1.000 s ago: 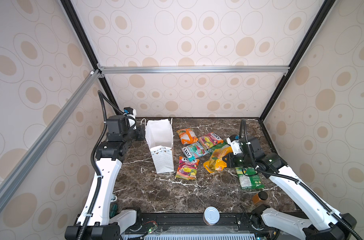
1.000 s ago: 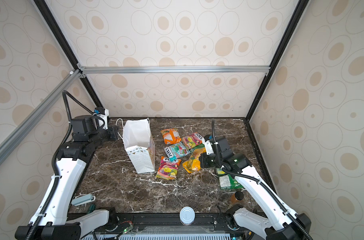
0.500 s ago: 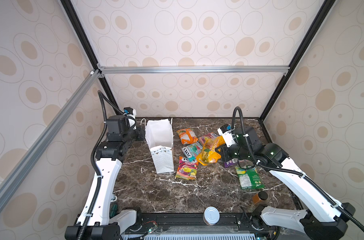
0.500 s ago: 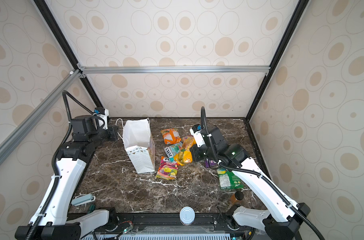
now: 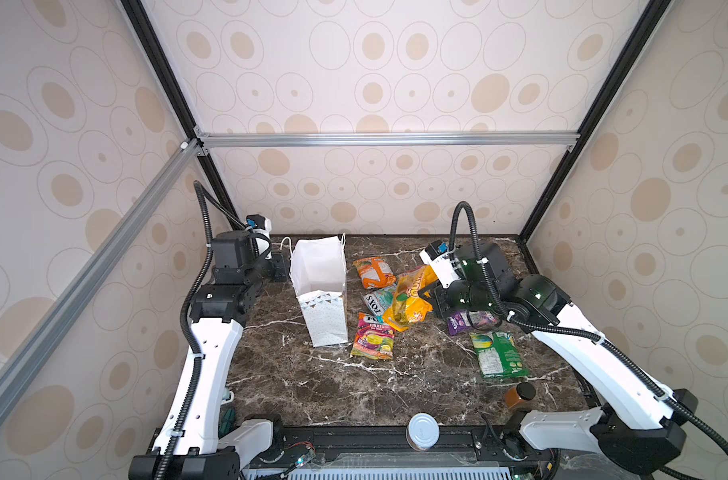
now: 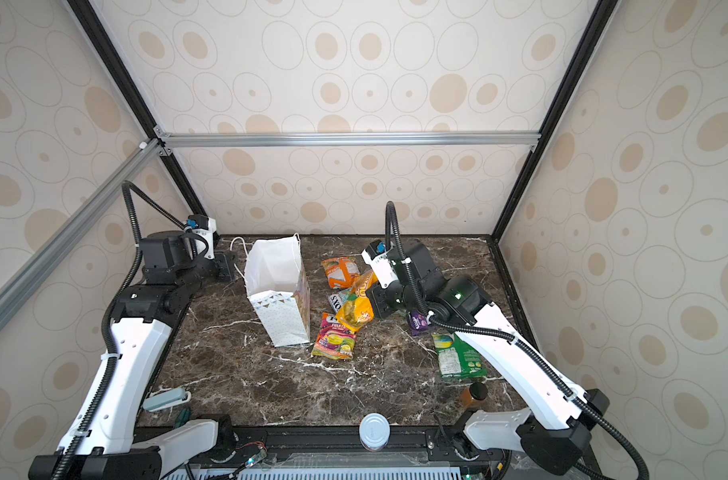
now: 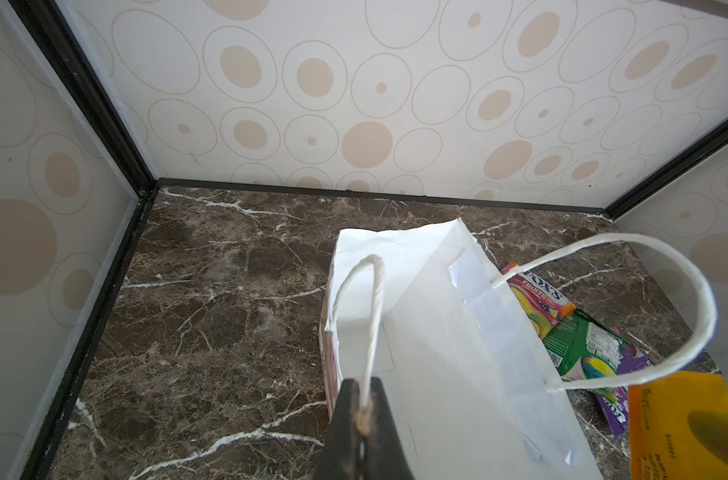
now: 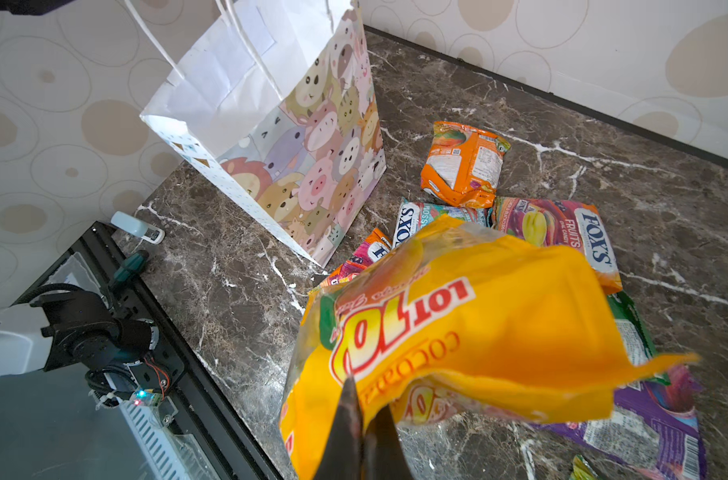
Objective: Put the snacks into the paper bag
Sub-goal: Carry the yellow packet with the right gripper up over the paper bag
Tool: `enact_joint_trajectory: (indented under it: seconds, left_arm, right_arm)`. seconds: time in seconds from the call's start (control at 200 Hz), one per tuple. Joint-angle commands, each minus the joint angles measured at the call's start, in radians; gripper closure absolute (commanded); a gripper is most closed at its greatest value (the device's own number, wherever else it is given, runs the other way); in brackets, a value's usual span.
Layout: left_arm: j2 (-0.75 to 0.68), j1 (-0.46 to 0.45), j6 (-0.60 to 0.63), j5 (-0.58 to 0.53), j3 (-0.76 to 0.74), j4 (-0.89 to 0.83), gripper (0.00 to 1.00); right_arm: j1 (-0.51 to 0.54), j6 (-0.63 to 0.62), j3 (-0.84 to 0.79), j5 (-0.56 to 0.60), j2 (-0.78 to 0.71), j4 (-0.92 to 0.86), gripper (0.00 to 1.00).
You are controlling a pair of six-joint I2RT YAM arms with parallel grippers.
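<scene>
We hold the yellow packet [image 8: 478,332] aloft.
Our right gripper [image 8: 360,411] clamps its edge, wrist tilted down; the left gripper [image 7: 360,399], arm outstretched, pinches the paper bag [image 5: 318,270] handle [image 7: 372,316].

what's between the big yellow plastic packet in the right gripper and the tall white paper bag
A few loose snack packets. The big yellow plastic packet hangs from the right gripper above loose packets; the tall white paper bag stands open beside them, left gripper pinching one cord handle.

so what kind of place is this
Most likely a lab robot cell, not a home: a left arm and a right arm mounted at the front of a marble-look tabletop, boxed in by patterned wall panels on an aluminium frame.
</scene>
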Motion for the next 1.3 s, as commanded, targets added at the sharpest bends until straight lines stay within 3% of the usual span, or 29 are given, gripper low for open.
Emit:
enact_joint_trajectory:
  seconds: [0.0,0.685,1.29]
  left_arm:
    - [-0.018,0.006,0.015,-0.006,0.007,-0.010,1.00]
    - [-0.019,0.006,0.017,0.001,-0.001,-0.004,1.00]
    - [-0.018,0.006,0.026,0.008,-0.004,-0.004,1.00]
  right_arm:
    - [0.018,-0.043,0.089,-0.019,0.000,0.072,1.00]
    - [0.161,-0.121,0.472,-0.038,0.176,0.040,1.00]
    - [0.201,-0.144,0.673,-0.105,0.284,0.060,1.00]
